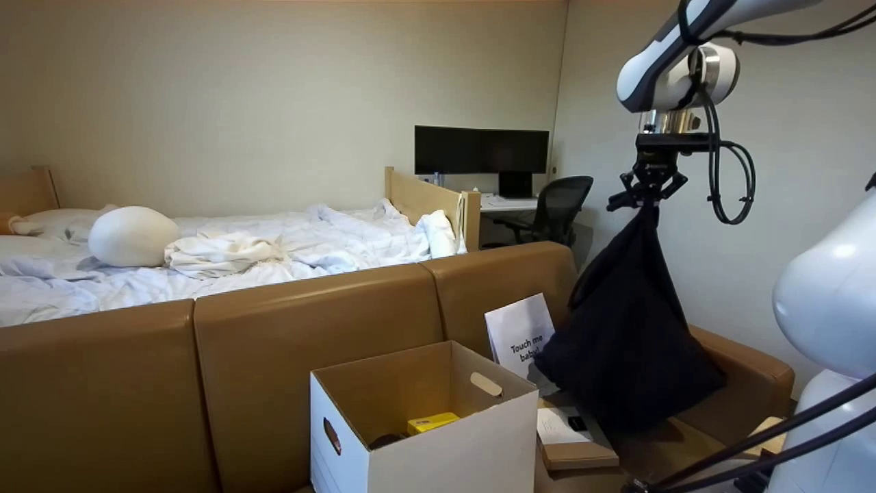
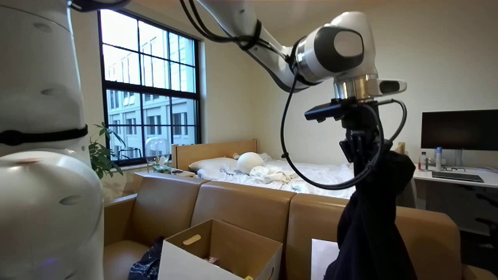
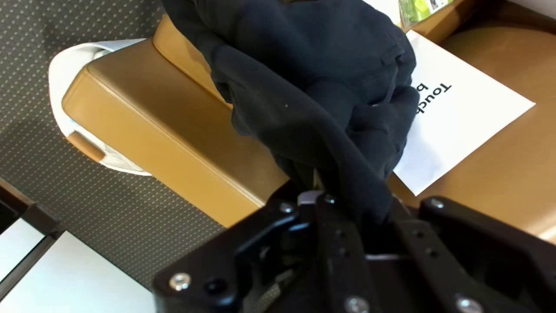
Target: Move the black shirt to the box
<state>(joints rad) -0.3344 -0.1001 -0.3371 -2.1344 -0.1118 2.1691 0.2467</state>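
Note:
The black shirt (image 1: 633, 329) hangs bunched from my gripper (image 1: 647, 200) over the end of the sofa, beside the box. It also hangs below the gripper (image 2: 360, 155) in an exterior view, as dark folds (image 2: 373, 233). In the wrist view the gripper (image 3: 358, 215) is shut on a fold of the shirt (image 3: 312, 95). I cannot tell whether its lower hem touches the seat. The white cardboard box (image 1: 452, 448) stands open-topped on the sofa, apart from the shirt; it shows in an exterior view (image 2: 183, 260) too. A yellow packet (image 1: 432, 422) lies inside it.
A brown sofa (image 1: 315, 322) has its backrest behind the box. A white paper sign (image 1: 513, 329) leans on the backrest between box and shirt. A flat cardboard piece (image 1: 578, 448) lies beside the box. A dark blue patterned cloth (image 2: 147, 261) lies at the box's far side.

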